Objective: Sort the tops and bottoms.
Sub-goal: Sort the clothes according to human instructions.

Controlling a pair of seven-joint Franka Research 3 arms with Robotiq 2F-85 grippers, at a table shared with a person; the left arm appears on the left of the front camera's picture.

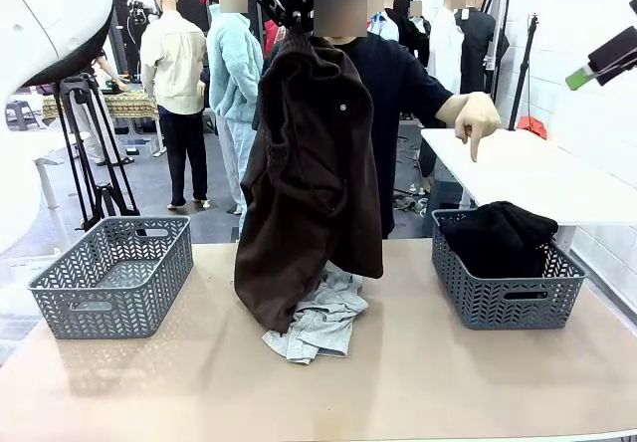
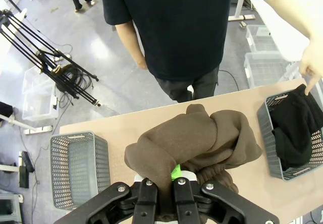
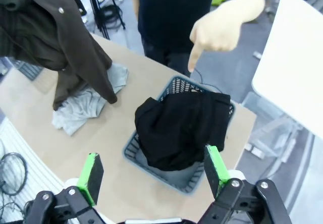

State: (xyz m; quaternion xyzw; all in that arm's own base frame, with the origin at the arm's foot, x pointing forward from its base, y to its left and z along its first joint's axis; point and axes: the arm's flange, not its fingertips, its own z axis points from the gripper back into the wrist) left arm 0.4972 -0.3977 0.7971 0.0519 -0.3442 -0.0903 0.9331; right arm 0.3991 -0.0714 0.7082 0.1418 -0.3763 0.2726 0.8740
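- Brown cloth hangs in a long fold from the left gripper (image 2: 174, 176), whose jaws are clamped on the dark brown garment (image 1: 309, 183) high over the middle of the table (image 1: 418, 382).
- Its lower hem drapes onto the light grey T-shirt (image 1: 318, 323), which lies crumpled on the table just toward 6 o'clock of centre.
- The black garment (image 1: 503, 233) already sits in the right basket (image 1: 508, 298) at 3 o'clock. The person's hand (image 1: 478, 118), at about 1 o'clock, points a finger down at it. I judge the brown piece belongs there too.
- The left basket (image 1: 109, 283) at 9 o'clock looks meant for the T-shirt.
- Raise the load a little before travelling toward 3 o'clock, so the hem lifts off the T-shirt and does not drag it along.
- The right gripper (image 3: 154, 171), its pads wide apart and holding nothing, hovers high to the side of the right basket. It should clear that space first, or the arms may meet.
- Bring the garment low so that its bulk settles on the black one before the jaws release. So long a piece could easily spill over the rim.
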